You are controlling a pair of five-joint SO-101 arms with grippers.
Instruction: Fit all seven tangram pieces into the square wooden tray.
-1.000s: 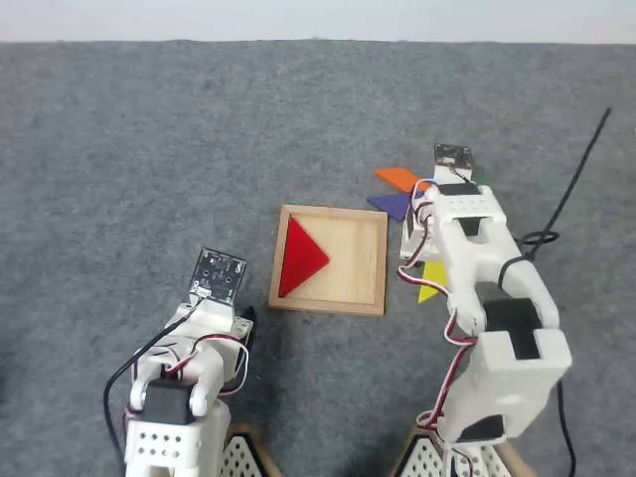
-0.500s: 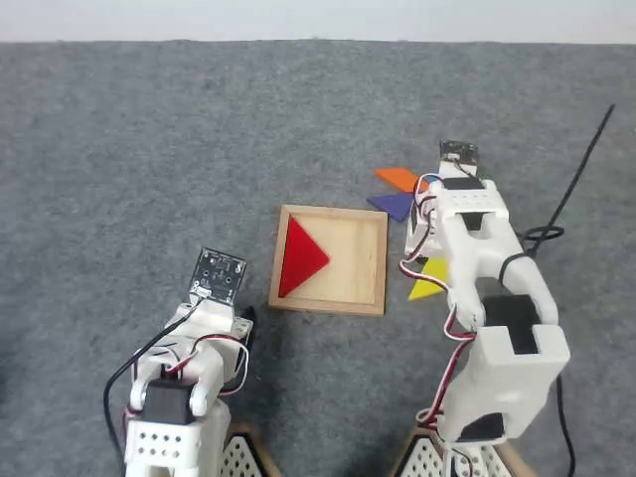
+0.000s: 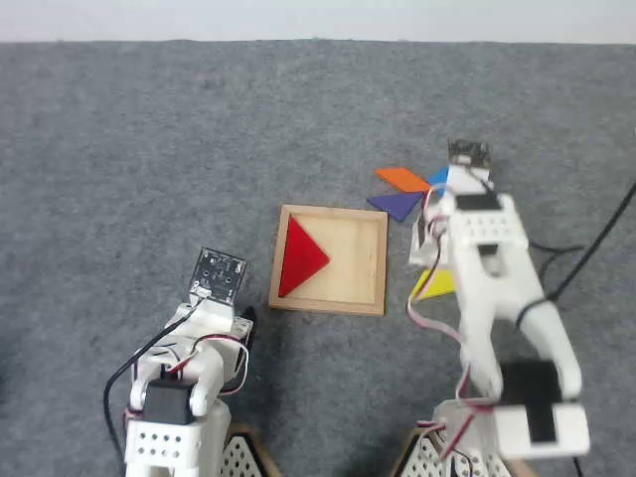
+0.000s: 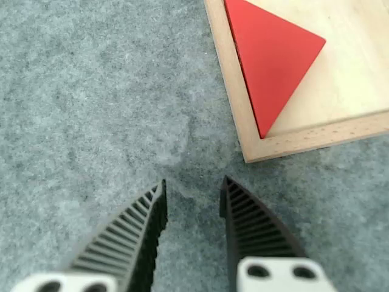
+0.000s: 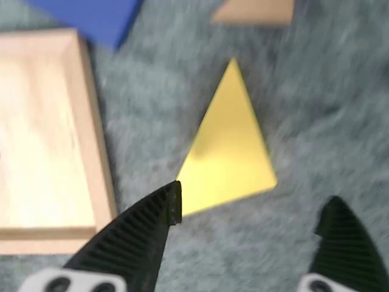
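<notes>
just one red triangle (image 3: 298, 256) lies in the tray (image 3: 329, 211), six pieces (image 3: 401, 179) outside.

Grey felt mat (image 3: 149, 129), pale strip (image 3: 318, 20) beyond.

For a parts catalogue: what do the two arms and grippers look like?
The left arm and right arm are blocky white plastic with black motors and red, white and black wires. The left gripper and right gripper have black ribbed fingers tapering to points.
</notes>
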